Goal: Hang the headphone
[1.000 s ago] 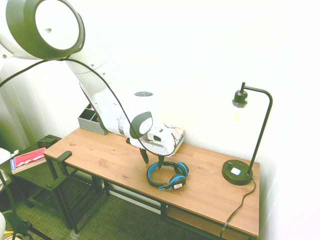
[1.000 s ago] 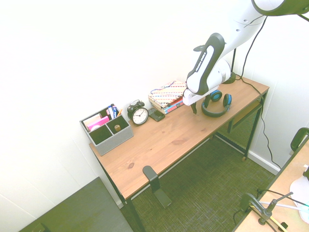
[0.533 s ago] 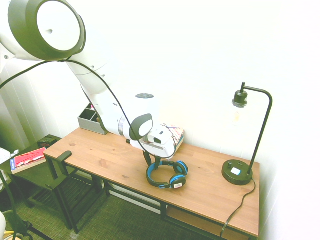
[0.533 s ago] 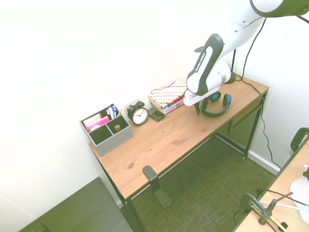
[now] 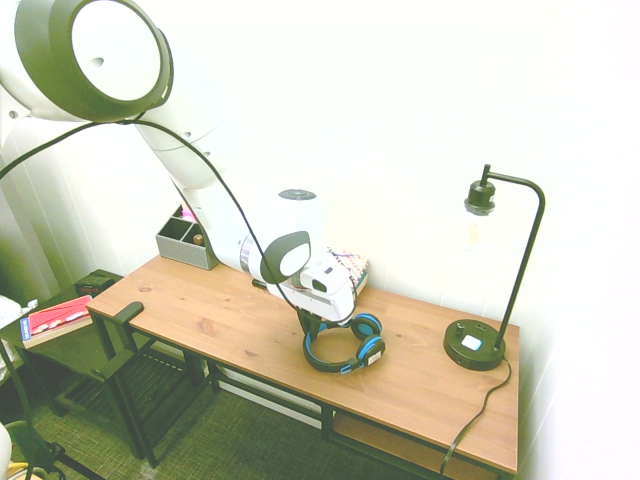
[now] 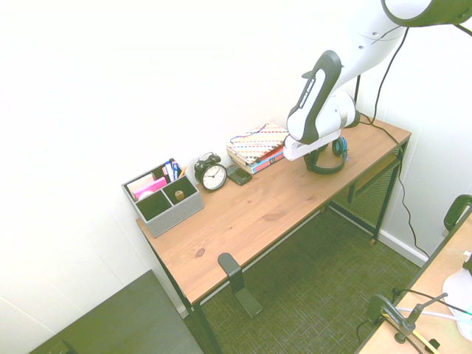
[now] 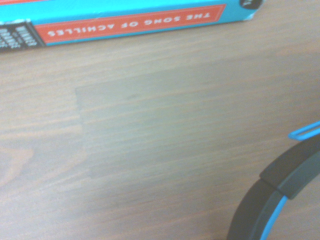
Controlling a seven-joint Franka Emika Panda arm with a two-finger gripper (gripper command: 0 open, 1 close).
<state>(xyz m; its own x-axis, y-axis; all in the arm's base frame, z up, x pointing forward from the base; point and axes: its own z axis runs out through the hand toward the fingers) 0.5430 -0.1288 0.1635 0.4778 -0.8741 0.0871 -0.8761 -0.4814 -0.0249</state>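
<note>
The headphone, black with bright blue edging and round blue-and-black earcups, sits on the wooden desk near its middle. My gripper is shut on the left part of its headband. In the second exterior view the headphone rests on the desk under the gripper, with the cups toward the lamp. The wrist view shows a stretch of the black and blue headband over bare wood.
A black desk lamp stands at the right end. Stacked books, an alarm clock and a grey organiser line the wall. A black clamp-on hook sits on the desk's front edge at the far end. A book spine shows in the wrist view.
The fingers came down around the headband and closed on it. The headphone has since shifted toward the lamp.
</note>
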